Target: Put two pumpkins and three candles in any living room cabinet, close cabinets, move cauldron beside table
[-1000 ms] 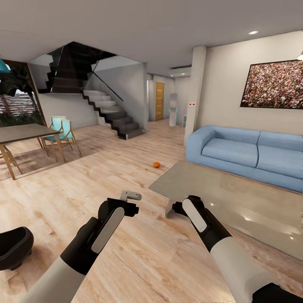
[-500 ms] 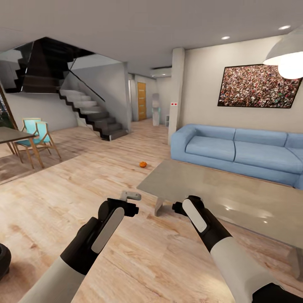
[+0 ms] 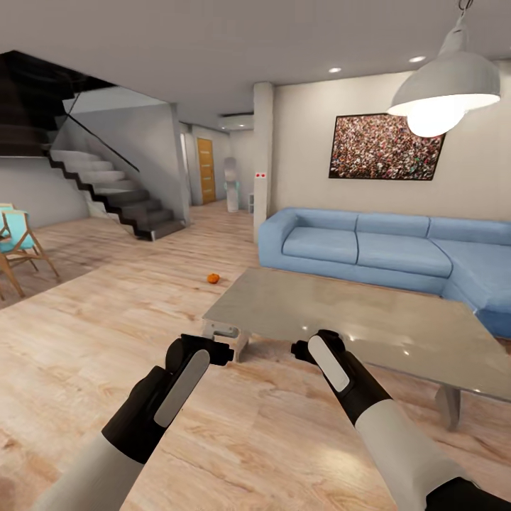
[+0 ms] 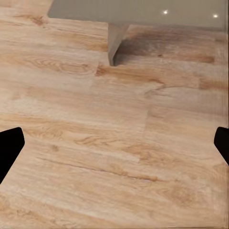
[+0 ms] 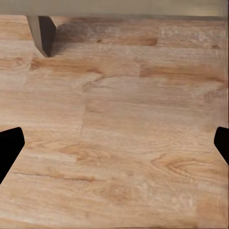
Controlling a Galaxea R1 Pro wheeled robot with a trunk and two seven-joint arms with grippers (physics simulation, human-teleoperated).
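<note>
Head view: both arms held forward and low over the wood floor (image 3: pixel 85 333). Left claw (image 3: pixel 221 332) sits just in front of the near corner of the low grey desk (image 3: pixel 341 316); right claw (image 3: pixel 301 350) at the desk's near edge. From this angle I cannot read either claw's opening with confidence.

Left wrist view: two dark fingertips (image 4: pixel 10 149) at the frame's opposite edges, wide apart, nothing between them but floorboards; a desk leg (image 4: pixel 114 43) ahead. Right wrist view: fingertips (image 5: pixel 10 148) likewise spread wide, holding nothing, a desk leg (image 5: pixel 43 33) ahead.

One pumpkin (image 3: pixel 212 278) lies on the floor beyond the desk's far left corner, well apart from both claws, between the desk and the staircase (image 3: pixel 121 195). Blue sofa (image 3: pixel 376 248) stands behind the desk. Hanging lamp (image 3: pixel 443 89) lit, upper right.
</note>
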